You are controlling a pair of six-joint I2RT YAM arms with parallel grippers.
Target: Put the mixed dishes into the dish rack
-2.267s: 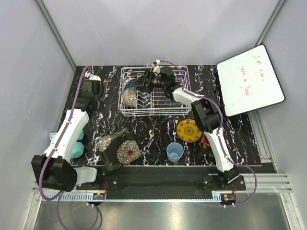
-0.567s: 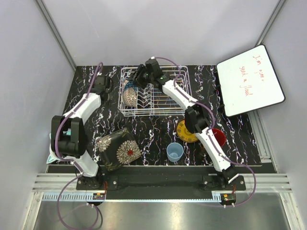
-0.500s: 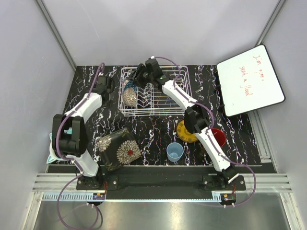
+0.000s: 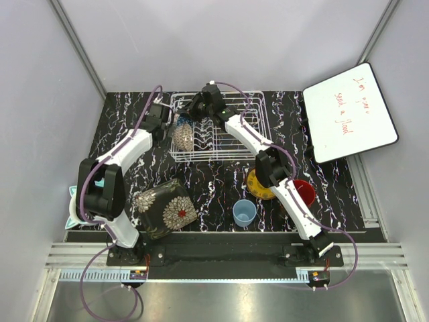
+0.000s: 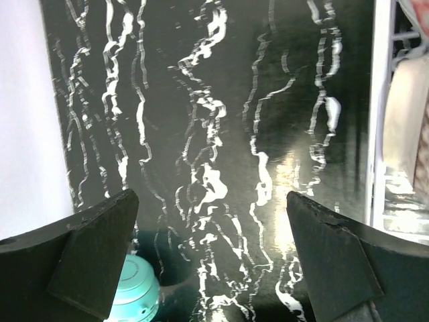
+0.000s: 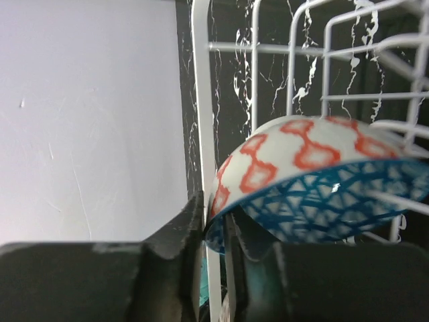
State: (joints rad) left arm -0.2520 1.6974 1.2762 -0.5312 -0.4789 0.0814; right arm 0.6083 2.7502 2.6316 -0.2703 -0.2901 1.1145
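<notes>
From above, the dish rack (image 4: 231, 149) sits in the upper middle of the frame on the black marbled tabletop (image 4: 214, 184). A beige bowl (image 4: 182, 137) stands on edge in the rack's left part. The left tool (image 4: 159, 119) lies just beside the rack's left wall, and the right tool (image 4: 200, 107) is at the rack's upper left corner. Lower in the frame, the dark square floral plate (image 4: 164, 208) lies at lower left, the light blue cup (image 4: 244, 212) stands lower centre, and the yellow patterned plate (image 4: 257, 184) is partly covered by the right arm. A white board (image 4: 348, 111) leans at the upper right. In the left wrist view, the tool is released: its two dark fingers stand wide apart at the bottom corners with only tabletop between them. A teal upturned dish shows at the lower left, and the rack's wall with the beige bowl behind it runs down the right edge. In the right wrist view, the tool is clenched on the rim of a blue patterned bowl (image 6: 301, 181), white with orange shapes outside. This bowl tilts inside the rack against its white wires.
</notes>
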